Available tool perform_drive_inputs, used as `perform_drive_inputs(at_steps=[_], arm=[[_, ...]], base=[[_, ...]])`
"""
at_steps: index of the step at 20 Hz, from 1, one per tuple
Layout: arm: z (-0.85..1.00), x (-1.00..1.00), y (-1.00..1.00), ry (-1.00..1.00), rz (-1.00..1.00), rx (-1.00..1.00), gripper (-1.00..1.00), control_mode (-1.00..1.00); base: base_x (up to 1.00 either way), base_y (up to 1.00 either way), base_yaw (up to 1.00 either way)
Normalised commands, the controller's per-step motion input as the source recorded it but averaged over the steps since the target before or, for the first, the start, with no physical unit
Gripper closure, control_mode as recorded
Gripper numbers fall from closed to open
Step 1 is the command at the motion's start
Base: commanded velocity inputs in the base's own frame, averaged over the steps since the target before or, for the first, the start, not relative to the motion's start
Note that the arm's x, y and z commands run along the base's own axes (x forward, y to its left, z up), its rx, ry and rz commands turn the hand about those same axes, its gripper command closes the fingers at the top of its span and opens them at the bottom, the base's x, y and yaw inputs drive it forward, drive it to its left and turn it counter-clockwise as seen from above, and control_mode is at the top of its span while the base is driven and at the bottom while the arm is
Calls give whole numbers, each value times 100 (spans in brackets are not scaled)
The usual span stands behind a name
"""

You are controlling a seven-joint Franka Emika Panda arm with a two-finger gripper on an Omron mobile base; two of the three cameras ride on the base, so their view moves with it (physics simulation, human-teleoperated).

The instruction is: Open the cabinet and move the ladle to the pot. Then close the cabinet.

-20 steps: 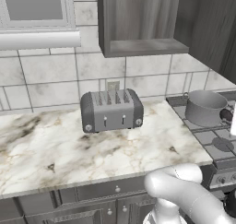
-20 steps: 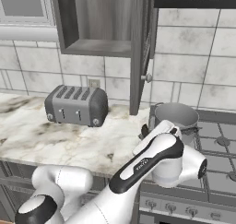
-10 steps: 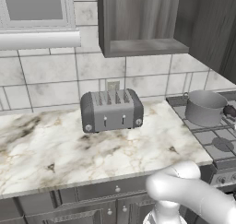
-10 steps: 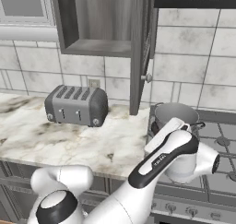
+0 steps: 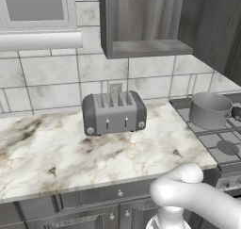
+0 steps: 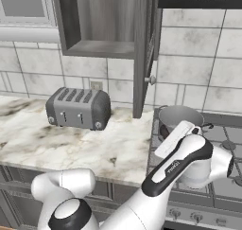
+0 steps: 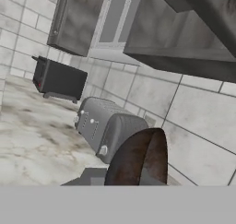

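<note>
Spanning the lower left of the left base view, the marble counter (image 5: 56, 157) carries the four-slot toaster (image 5: 114, 112) at frame centre. The cabinet (image 5: 141, 25) occupies the upper centre of that view; its interior shelf is exposed, and its door (image 6: 143, 49) stands swung outward, seen edge-on at upper centre of the right base view with the small round knob (image 6: 151, 79) on its face. The stove (image 6: 222, 144) fills the right side of the right base view. The pot (image 5: 209, 110) sits on a burner at the right edge of the left base view, apart from the toaster. The white arm (image 6: 175, 167) rises across the lower centre of the right base view, with its forearm in front of the pot. In the hand view, a dark brown rounded ladle bowl (image 7: 140, 158) stands at bottom centre, directly at the gripper (image 7: 133, 181). The jaws are pressed together on the ladle. A dark microwave-like box (image 7: 57, 79) sits at the left of the hand view.
</note>
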Motion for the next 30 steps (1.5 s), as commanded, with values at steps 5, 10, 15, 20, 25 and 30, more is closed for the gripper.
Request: perform_drive_inputs(at_steps=[5, 10, 15, 20, 25, 30], arm=[[1, 11, -5, 3, 0, 0, 100, -100], [10, 1, -22, 11, 0, 0, 100, -100], [2, 0, -19, 3, -1, -1, 100, -100], [9, 0, -18, 0, 0, -8, 100, -100], [7, 0, -11, 0, 0, -14, 100, -100], [17, 0, -1, 0, 0, -11, 100, -100]], base=[[0, 0, 0], [0, 0, 0], [0, 0, 0], [0, 0, 0], [0, 0, 0], [0, 0, 0]])
